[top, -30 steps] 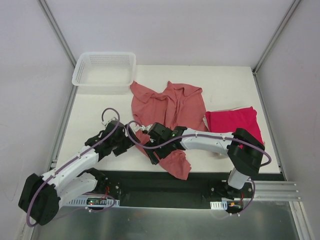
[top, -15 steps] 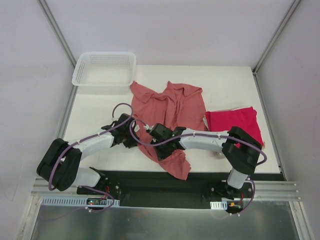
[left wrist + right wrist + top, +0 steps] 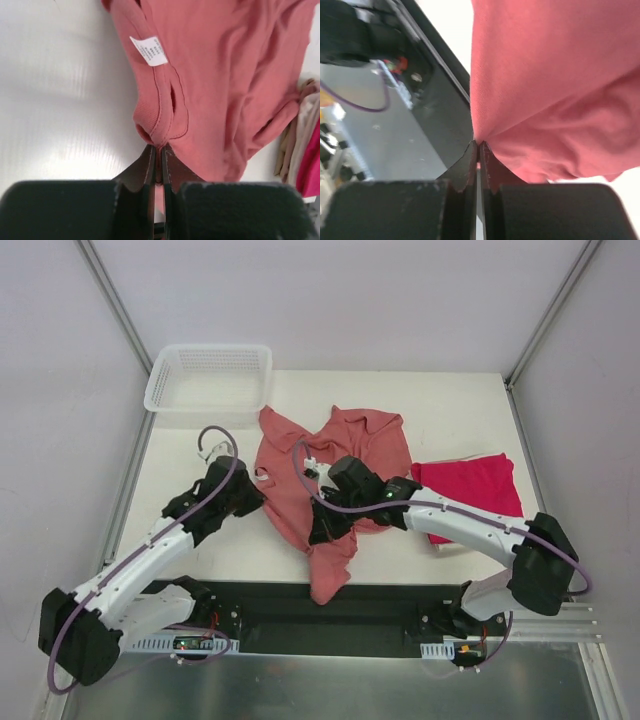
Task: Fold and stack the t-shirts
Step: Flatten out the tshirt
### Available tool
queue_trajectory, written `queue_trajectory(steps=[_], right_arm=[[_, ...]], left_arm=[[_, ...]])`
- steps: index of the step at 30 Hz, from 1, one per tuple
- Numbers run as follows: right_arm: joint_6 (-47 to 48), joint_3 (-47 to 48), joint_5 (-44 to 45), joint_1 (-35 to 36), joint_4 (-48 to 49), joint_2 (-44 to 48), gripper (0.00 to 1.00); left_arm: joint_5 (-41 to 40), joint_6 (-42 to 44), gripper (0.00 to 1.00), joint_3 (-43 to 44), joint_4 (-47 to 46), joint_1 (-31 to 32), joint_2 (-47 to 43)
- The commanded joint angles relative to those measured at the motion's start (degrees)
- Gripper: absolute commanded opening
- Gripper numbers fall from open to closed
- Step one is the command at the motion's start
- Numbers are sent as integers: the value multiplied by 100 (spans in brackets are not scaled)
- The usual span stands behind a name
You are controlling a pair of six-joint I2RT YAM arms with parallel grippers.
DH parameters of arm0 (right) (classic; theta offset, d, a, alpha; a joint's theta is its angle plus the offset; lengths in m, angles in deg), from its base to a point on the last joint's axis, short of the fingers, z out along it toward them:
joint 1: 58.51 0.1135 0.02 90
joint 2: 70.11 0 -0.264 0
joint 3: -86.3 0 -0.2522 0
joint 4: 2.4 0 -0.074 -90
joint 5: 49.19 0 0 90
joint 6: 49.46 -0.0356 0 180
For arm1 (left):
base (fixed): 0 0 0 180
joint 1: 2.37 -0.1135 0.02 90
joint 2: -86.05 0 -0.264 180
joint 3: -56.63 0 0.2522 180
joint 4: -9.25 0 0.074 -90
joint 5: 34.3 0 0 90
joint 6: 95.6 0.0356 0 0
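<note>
At the table's near edge a tail of the salmon-pink t-shirt (image 3: 345, 455) droops over the front, limp and light. The right gripper (image 3: 479, 145) is pinched tight on a fold of it, and the left gripper (image 3: 159, 148) nips the ribbed collar below the label (image 3: 148, 50). Seams look like the surest holds. Farther right lies the crimson t-shirt (image 3: 470, 485), folded.

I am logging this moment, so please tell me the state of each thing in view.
salmon-pink t-shirt: unfolded, crumpled, pinched by both grippers.
crimson t-shirt: folded, lying flat.
white basket: upright, at the far left corner.
left gripper: shut on the salmon-pink t-shirt's collar.
right gripper: shut on the salmon-pink t-shirt's cloth.
</note>
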Motion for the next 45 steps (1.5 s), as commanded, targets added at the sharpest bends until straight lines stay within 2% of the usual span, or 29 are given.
queue_trajectory(steps=[1,4,5,8,12,15,16,17,18,20,21,23,24,25,27,28,29,31,32,35,38,40,45], right_arm=[[-112,308,-759,-385,127,26,1],[-86,579,-680,-728,39,-440,1],[-60,659,-489,-903,4,-580,1],[72,1063,248,-1132,-391,-1204,1],[379,1836,1199,-1265,-1243,-2056,3],[669,2127,1911,-1300,-1648,-2129,19],[705,2119,1991,-1309,-1658,-2094,37],[792,2110,1992,-1344,-1649,-2041,42],[810,2058,1957,-1353,-1623,-1893,45],[828,1935,1922,-1388,-1466,-1681,50],[785,1691,1956,-1388,-1360,-1350,50],[714,1304,2044,-1388,-896,-874,50],[636,953,2271,-1388,-754,-332,52],[565,750,2386,-1405,-631,-48,62],[460,372,2642,-1414,-200,897,74],[416,13,2712,-1414,-86,1208,90],[380,-130,2887,-1414,55,1498,99],[249,-376,3098,-1432,21,2229,97],[100,-430,3621,-1441,-292,2579,97],[-322,-711,4582,-1458,-707,3160,97],[-358,-1053,4638,-1476,-761,3574,97],[-402,-1194,4445,-1485,-761,3698,97],[-578,-1265,4531,-1485,-1121,3743,97]], left_arm=[[-1327,560,0,722,1096,-119,-323],[-1284,973,0,1021,1211,-548,54],[-1205,1087,0,1074,1211,-985,220],[-765,1193,0,1477,1202,-1568,1134],[-1256,1395,0,2616,1185,-1578,2599],[-1100,1694,0,3504,1185,-1578,3470],[-960,1799,0,3726,1185,-1578,3674],[-593,1948,2,3920,1193,-1578,3859],[-380,1984,16,4183,1193,-1578,4131],[155,1985,34,4264,1193,-1569,4256],[227,1967,49,4178,1185,-1552,4213],[263,1853,60,3741,1176,-1534,3846],[263,1827,76,3537,1176,-1525,3661],[229,1757,84,3318,1185,-1508,3441],[167,1634,99,2527,1176,-1464,2642],[193,1407,99,2228,1167,-1438,2335],[245,1300,99,1625,1167,-1411,1731],[482,950,99,1024,1149,-1359,1113],[553,800,99,456,1149,-1332,527],[904,149,99,-530,1036,-1297,-450],[1282,-177,97,-1339,360,-1288,-1067],[1545,-300,91,-1579,-262,-1288,-1149],[1819,-432,81,-1589,-704,-1288,-351]])
